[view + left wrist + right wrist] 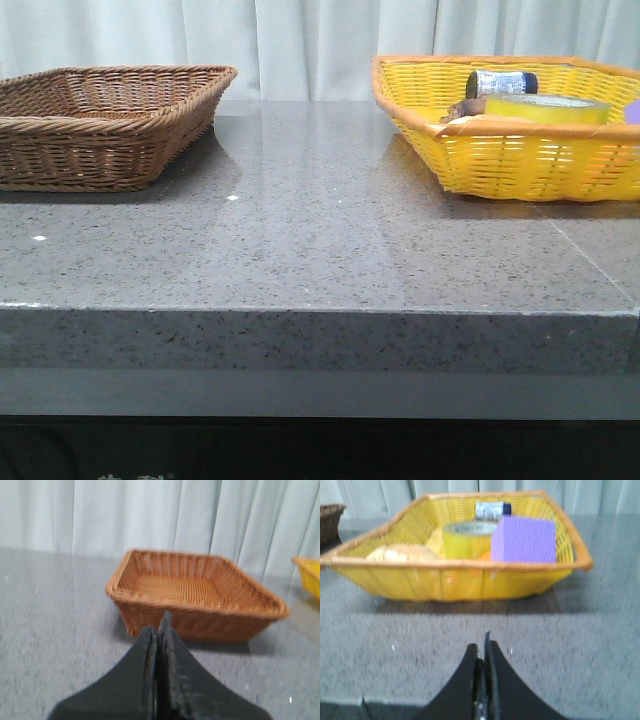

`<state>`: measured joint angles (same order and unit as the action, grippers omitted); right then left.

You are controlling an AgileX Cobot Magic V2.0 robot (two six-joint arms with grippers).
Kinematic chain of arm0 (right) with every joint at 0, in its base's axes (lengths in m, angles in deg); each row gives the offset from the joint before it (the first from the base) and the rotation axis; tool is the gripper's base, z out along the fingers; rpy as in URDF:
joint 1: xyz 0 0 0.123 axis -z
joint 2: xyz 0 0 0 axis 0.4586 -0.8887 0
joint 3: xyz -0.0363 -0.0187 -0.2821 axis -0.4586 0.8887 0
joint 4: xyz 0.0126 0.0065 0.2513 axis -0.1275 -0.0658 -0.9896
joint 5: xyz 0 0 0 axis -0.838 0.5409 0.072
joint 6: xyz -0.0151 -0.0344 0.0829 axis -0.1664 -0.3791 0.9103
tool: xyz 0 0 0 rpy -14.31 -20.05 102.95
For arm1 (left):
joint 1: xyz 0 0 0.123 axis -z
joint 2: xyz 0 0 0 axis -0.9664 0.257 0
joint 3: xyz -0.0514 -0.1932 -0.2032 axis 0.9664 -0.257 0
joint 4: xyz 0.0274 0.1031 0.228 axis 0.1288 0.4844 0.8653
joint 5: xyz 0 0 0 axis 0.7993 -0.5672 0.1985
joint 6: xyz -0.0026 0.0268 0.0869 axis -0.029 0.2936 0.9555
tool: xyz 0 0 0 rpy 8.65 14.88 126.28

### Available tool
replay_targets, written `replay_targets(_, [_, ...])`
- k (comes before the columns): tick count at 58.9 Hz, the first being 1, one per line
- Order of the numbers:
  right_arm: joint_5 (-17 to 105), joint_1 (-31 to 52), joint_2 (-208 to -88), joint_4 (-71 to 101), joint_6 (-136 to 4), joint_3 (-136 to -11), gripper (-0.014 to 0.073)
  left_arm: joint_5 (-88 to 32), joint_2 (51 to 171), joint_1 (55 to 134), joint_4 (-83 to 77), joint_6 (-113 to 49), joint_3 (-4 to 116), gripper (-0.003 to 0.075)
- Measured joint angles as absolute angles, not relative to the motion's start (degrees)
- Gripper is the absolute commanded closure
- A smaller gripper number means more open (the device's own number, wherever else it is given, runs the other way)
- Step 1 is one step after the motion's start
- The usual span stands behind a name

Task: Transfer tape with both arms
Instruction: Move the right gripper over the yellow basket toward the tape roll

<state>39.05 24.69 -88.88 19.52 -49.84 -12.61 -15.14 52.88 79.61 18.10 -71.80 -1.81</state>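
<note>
The yellow tape roll (pixel 547 108) lies inside the yellow wicker basket (pixel 500 160) at the back right of the table. In the right wrist view the tape (pixel 465 537) sits in the basket's middle, its white core with green print facing up. My right gripper (pixel 482 647) is shut and empty over the grey table, well short of the basket's front wall (pixel 455 582). My left gripper (pixel 159 625) is shut and empty, well short of the brown wicker basket (pixel 200 592). Neither arm shows in the front view.
A purple block (pixel 525 539), a small bottle with a blue-white label (pixel 492 510) and a pale crumbly lump (pixel 400 553) share the yellow basket. The brown basket (pixel 100 120) stands at the back left, nothing visible in it. The table's front edge (pixel 320 312) runs across the front view.
</note>
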Motion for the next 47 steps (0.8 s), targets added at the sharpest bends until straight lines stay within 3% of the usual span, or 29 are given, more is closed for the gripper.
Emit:
replay_targets(15, [44.2, 24.7, -90.4, 18.6, -49.8, -26.4, 0.0673, -20.2, 56.9, 79.6, 18.1, -71.8, 12.7, 0.074])
replay_targets(26, [48.6, 24.7, -101.0, 18.0, -49.8, -37.0, 0.0673, -29.4, 72.0, 79.6, 18.1, -71.8, 25.3, 0.074])
replay_targets(37, [53.1, 24.7, -111.8, 16.8, -49.8, -44.8, 0.0667, -31.3, 82.6, 79.6, 18.3, -71.8, 29.3, 0.074])
replay_targets(44, [54.4, 24.7, -115.2, 16.5, -49.8, -45.7, 0.0568, -31.5, 84.2, 79.6, 18.3, -71.8, 29.5, 0.0727])
replay_targets(47, [54.6, 24.7, -115.6, 16.5, -49.8, -45.7, 0.0469, -31.5, 84.2, 79.6, 18.6, -71.8, 29.5, 0.0671])
